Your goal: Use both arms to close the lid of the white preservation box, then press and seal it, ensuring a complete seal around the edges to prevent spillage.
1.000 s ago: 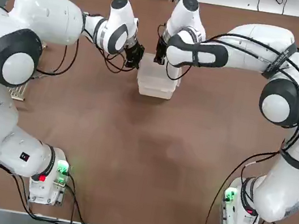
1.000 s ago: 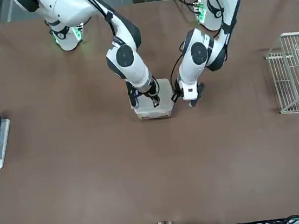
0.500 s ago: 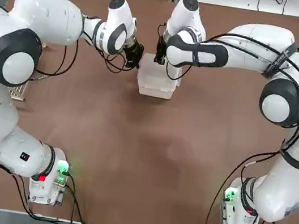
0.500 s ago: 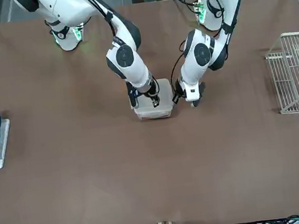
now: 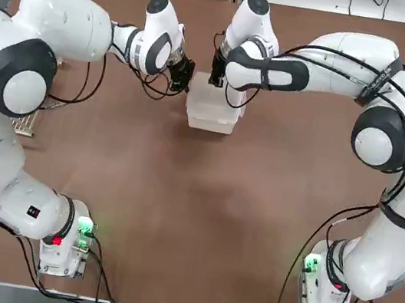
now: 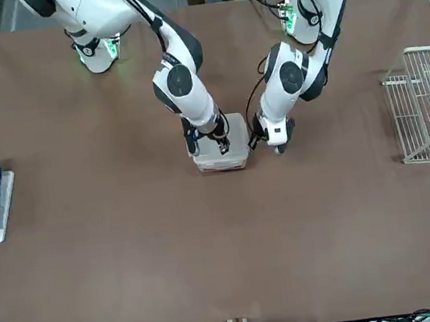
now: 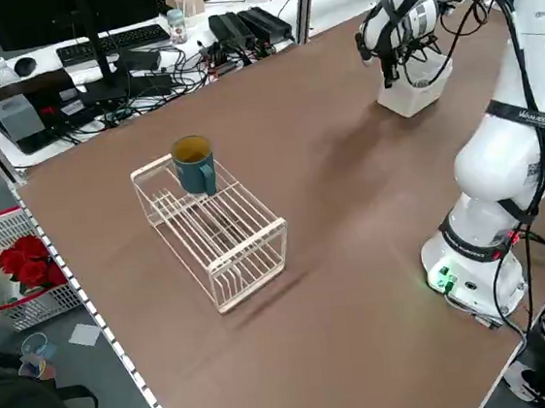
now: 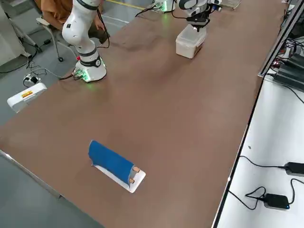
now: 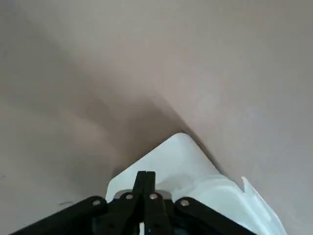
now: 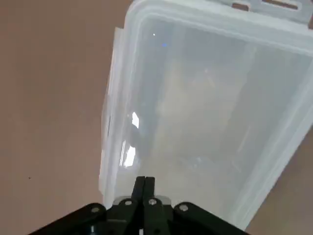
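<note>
Top view: white preservation box (image 5: pixel 211 111) with lid (image 5: pixel 214 101) laid flat over it, translucent, rounded corners, set between the two grippers at the table's far middle. Left gripper (image 5: pixel 180 79) just beside the box's far-left edge, fingers pressed together, nothing held; arm swung in from the left with forearm level. Right gripper (image 5: pixel 217 75) at the box's far edge, fingers likewise pinched together and empty, arm arched over from the right.

Front view: box (image 6: pixel 219 152) directly under the right gripper (image 6: pixel 223 143), whose tip points down onto the lid's top. Left gripper (image 6: pixel 275 143) just beside the box, tip pointing down at the table (image 6: pixel 131 242).

Left side view: box (image 7: pixel 414 87) below and beside the left gripper (image 7: pixel 390 73); wire rack (image 7: pixel 219 231) with a blue mug (image 7: pixel 194 163) well apart from it.

Right side view: box (image 8: pixel 190 40) under the right gripper (image 8: pixel 200 23); blue-topped object (image 8: pixel 112 162) far from it.

Left wrist view: closed fingers (image 9: pixel 145 188) over a rounded corner of the box (image 9: pixel 190 169).

Right wrist view: closed fingers (image 10: pixel 145 191) at one short end of the clear lid (image 10: pixel 205 112), latch tab at the opposite end.
</note>
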Available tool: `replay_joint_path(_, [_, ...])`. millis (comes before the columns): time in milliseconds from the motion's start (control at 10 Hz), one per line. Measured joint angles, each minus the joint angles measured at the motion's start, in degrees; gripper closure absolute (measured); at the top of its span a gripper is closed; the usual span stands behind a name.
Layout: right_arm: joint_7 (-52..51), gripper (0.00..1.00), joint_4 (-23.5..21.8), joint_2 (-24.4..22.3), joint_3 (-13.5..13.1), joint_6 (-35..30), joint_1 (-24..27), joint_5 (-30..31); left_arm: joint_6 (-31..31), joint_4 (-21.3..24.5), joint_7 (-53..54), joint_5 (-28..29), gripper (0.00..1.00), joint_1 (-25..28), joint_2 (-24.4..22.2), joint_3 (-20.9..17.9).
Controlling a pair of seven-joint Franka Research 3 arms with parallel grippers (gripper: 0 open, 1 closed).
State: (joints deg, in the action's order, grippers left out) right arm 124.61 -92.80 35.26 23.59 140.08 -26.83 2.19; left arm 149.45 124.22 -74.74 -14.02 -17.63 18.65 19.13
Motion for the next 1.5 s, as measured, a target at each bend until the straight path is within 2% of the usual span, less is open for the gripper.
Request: replay_joint_path(1500, [0.0, 0.99, 0.0, 0.0, 0.0, 0.0, 0.0, 0.1, 2.6, 0.8, 0.4, -5.0, 0.99, 0.4, 0.7, 0.8])
